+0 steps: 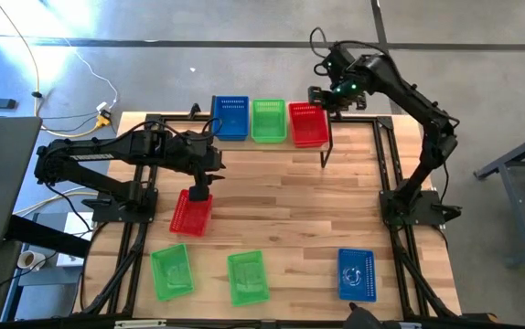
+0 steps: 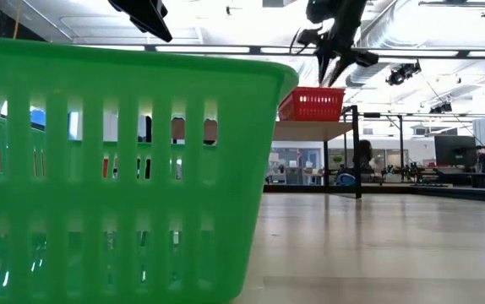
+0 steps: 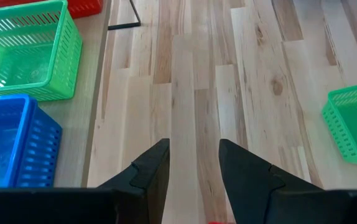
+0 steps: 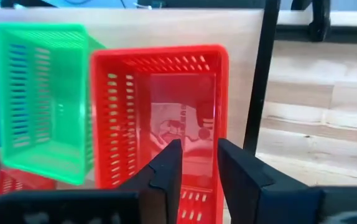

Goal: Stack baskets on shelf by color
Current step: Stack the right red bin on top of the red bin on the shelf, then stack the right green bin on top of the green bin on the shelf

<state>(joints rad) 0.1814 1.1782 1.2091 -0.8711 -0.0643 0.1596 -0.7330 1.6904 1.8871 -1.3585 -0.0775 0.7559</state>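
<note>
The light-wood shelf (image 1: 331, 139) stands at the table's far edge and carries a blue basket (image 1: 231, 117), a green basket (image 1: 268, 119) and a red basket (image 1: 308, 126) side by side. My right gripper (image 4: 199, 162) is open and points down just above the red basket (image 4: 160, 112) on the shelf; the low view shows its fingertips (image 2: 324, 80) slightly above the rim. My left gripper (image 1: 198, 194) is open over the far rim of another red basket (image 1: 189, 217), which rests on the table. The left wrist view shows only a red sliver (image 3: 216, 222) of it. My left gripper stands over the far rim of the red basket on the table, fingers slanting toward the table's middle. The arm hides the rim in the high view, but the fingers do not touch it.
Two green baskets (image 1: 171, 271) (image 1: 247, 277) and a blue basket (image 1: 356, 272) sit along the table's near edge. One green basket (image 2: 116, 169) fills the low view's left half. Bare wood lies mid-table. The shelf's black leg (image 1: 326, 155) stands near the right arm.
</note>
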